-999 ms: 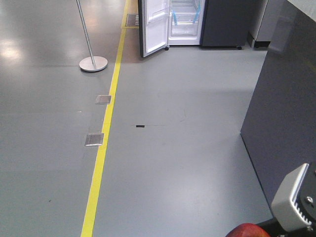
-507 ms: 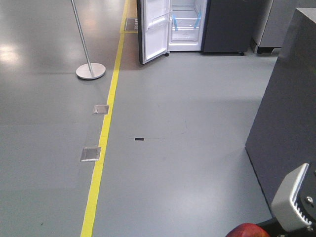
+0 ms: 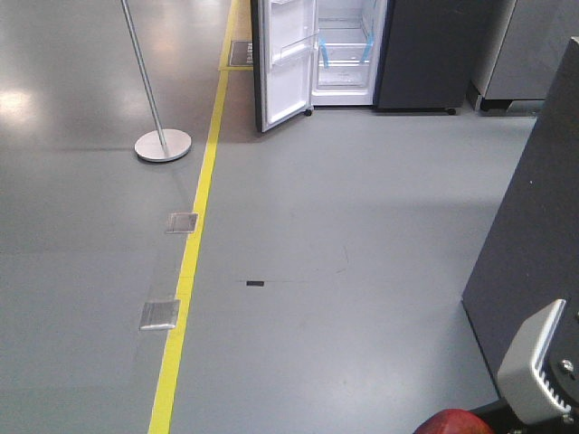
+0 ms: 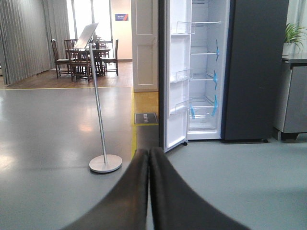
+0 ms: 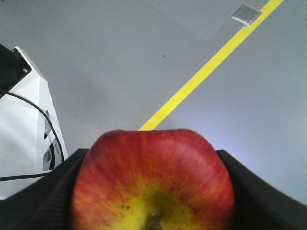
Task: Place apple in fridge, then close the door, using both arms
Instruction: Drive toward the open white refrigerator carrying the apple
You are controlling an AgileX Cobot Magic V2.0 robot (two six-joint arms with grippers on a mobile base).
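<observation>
Grey floor [image 3: 362,271] runs to the fridge [image 3: 344,54], door [image 3: 289,63] swung wide, its upper taped shelves [image 4: 204,53] seen only from the left wrist, where the left gripper [image 4: 148,158] is pinched together bare, while the right gripper [image 5: 153,201] clamps the apple [image 5: 152,177].

No legible writing
Marks are carried by a small wall plaque [image 4: 121,17] and a dark floor mat [image 4: 145,118], but nothing on either can be read.
</observation>
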